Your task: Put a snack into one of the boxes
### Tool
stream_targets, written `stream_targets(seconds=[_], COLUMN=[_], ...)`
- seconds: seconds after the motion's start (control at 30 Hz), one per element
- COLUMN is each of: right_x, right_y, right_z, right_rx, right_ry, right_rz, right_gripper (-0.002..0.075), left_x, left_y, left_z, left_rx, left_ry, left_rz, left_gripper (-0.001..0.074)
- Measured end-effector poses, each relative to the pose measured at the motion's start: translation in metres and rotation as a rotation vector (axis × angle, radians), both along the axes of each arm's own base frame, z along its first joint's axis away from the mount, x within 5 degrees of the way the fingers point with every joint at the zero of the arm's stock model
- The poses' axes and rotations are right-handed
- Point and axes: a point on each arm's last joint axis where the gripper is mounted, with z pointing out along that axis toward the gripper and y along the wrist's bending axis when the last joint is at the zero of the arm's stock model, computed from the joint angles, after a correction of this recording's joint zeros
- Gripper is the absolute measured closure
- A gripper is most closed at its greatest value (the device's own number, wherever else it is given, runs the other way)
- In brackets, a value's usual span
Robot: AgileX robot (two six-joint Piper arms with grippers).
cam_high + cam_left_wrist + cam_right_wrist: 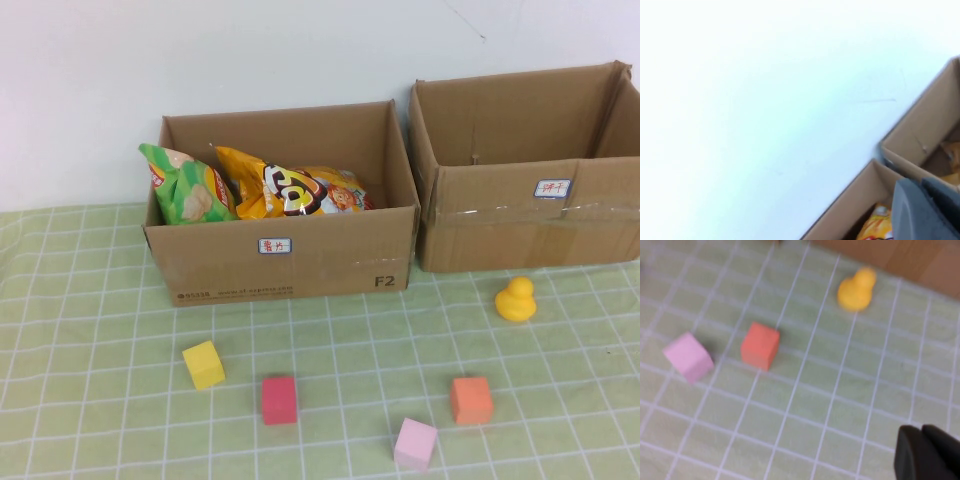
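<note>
The left cardboard box [280,255] holds a green snack bag [187,185] and yellow snack bags [300,190], which stand up above its rim. The right cardboard box [530,215] stands beside it, and its inside is partly hidden in the high view. Neither arm shows in the high view. My left gripper [923,190] is shut and empty, up above the boxes; its view shows a yellow bag [875,227] in one box [850,200] and the second box [925,125] beyond it. My right gripper [921,435] is shut and empty above the green checked cloth [830,390].
On the cloth in front of the boxes lie a yellow block [204,364], a red block [279,399], a pink block [415,443], an orange block [471,400] and a yellow toy duck [516,299]. A white wall is behind the boxes.
</note>
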Motion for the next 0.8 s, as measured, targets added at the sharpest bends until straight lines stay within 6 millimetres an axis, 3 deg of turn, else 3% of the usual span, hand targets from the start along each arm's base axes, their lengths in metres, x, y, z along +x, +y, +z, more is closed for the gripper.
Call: stream_targets(seconds=[0.17,0.4,0.6,0.8], right_x=[-0.036,-0.071,-0.076,-0.077], right_y=[-0.018,-0.036,-0.039,-0.040], right_z=[0.021,0.032,0.031,0.013], right_rx=[0.094,0.157,0.155,0.107], right_ry=[-0.120,-0.243,-0.242,-0.146], right_rz=[-0.018,-0.014,-0.017,-0.032], right_gripper=[0.0728,0.0728,0.0728,0.0728], left_x=[-0.022,-0.039,-0.069,-0.105], left_y=[0.020,0.044,0.061,0.077], left_z=[0.002,-0.038,-0.071,-0.114], left_rx=[0.099,0.235,0.191,0.149], left_ry=[-0.014,0.049,-0.157,-0.382], left_rz=[0.022,0.106,0.068,-0.006], left_gripper=[0.0736,0.0736,0.0736,0.0736])
